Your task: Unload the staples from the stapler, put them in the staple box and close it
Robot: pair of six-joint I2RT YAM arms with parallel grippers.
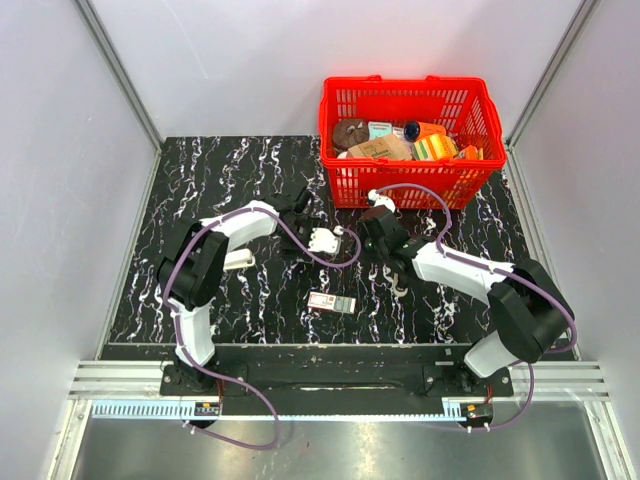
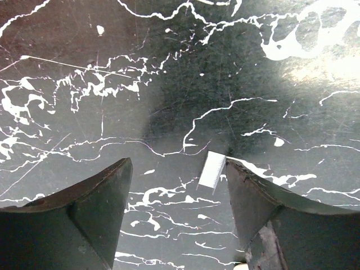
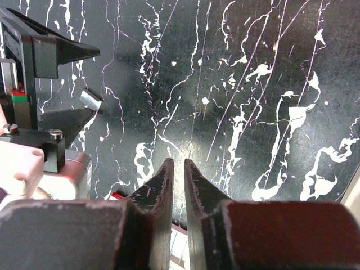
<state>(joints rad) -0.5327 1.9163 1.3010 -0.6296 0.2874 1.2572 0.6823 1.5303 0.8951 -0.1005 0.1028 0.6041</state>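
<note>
A short silver strip of staples (image 2: 212, 170) lies flat on the black marble table (image 2: 169, 67). My left gripper (image 2: 178, 163) is open around it, low over the table, with the strip's end against the right finger (image 2: 253, 197). The right wrist view shows the same strip (image 3: 90, 98) between the left gripper's black fingers (image 3: 62, 50). My right gripper (image 3: 178, 161) is shut on nothing, just right of the left one (image 1: 298, 210) in the top view (image 1: 375, 235). A small grey object (image 1: 395, 282), possibly the stapler, lies beside the right forearm.
A red basket (image 1: 480, 110) full of assorted items stands at the back right, close behind my right gripper. A small red and white staple box (image 1: 332, 302) lies in front of the grippers. Grey walls close in both sides.
</note>
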